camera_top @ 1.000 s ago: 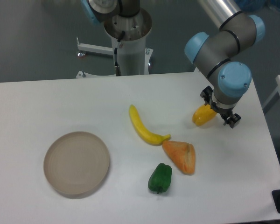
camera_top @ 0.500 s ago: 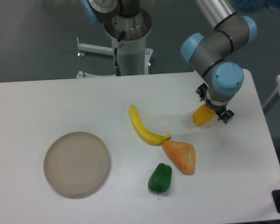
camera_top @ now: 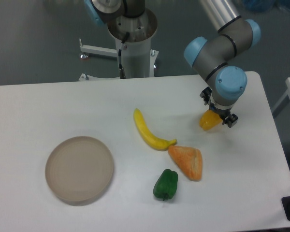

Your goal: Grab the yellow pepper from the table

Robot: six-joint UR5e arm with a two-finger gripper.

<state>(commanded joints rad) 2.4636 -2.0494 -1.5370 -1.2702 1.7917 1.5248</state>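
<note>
My pincer [camera_top: 216, 116] hangs straight down over the right part of the table [camera_top: 63, 104], with my grey arm and its blue caps reaching in from the upper right. The yellow pepper [camera_top: 209, 121] lies directly below it, on the white surface, and only its lower left part shows from under my wrist. My dark fingers [camera_top: 230, 120] are open above the pepper's upper end; they are not yet down beside the pepper. The pepper looks to be resting on the table, with its shadow close beneath it.

To the left of the pepper, well apart, lies a long curved banana [camera_top: 151, 131], its stem end pointing toward an orange wedge [camera_top: 187, 161]. The wedge sits just below and to the left of the pepper, near the banana's tip. A green pepper [camera_top: 166, 184] lies just beside the wedge, lower and to its left. Far off on the left side of the table is a round tan plate [camera_top: 79, 168]. Behind the table stands a grey pedestal [camera_top: 134, 46].
</note>
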